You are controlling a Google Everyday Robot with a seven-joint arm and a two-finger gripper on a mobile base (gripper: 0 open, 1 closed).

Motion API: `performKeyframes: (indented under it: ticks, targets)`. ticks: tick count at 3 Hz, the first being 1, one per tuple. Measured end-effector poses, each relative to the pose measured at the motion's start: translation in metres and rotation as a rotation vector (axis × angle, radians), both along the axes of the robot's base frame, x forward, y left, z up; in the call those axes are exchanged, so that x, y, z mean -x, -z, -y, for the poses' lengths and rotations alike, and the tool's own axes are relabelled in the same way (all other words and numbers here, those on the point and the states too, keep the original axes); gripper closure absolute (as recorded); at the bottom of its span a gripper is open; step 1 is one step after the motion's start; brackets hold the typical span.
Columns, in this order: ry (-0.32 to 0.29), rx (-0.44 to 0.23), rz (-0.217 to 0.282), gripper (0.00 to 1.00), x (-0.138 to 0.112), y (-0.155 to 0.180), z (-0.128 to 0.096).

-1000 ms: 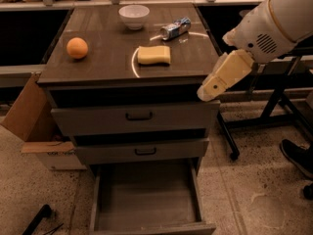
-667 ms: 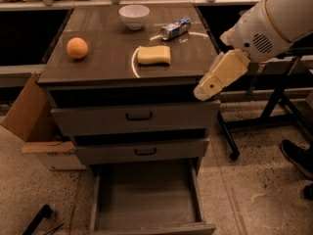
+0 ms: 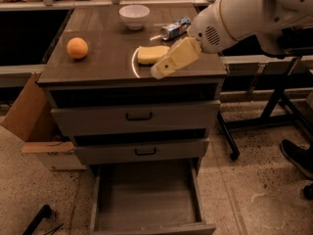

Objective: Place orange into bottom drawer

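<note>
While orange [image 3: 77,48] sits far left, hand [image 3: 159,71] hovers beside sponge [image 3: 150,54], opening unclear; bottom drawer [image 3: 146,199] open.

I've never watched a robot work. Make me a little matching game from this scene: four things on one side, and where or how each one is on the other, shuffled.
Things:
1. orange
2. bowl
3. bottom drawer
4. gripper

Places or states:
A. pulled open
B. above the front of the cabinet top, beside the sponge
C. left side of the cabinet top
D. back of the cabinet top

Pairs: 1-C, 2-D, 3-A, 4-B.
</note>
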State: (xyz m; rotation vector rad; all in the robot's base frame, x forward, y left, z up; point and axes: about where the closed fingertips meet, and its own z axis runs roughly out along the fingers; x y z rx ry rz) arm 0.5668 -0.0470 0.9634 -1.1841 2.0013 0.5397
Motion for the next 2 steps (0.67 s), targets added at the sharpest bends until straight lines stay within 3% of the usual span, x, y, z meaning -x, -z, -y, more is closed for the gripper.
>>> performKeyframes:
  ticks: [1,2]
  targets:
    - [0.023,-0.104,0.006,0.0,-0.0285,-0.0028,-0.0443]
    - [0.027,-0.099,0.009,0.0,-0.0305,-0.0021,-0.0495]
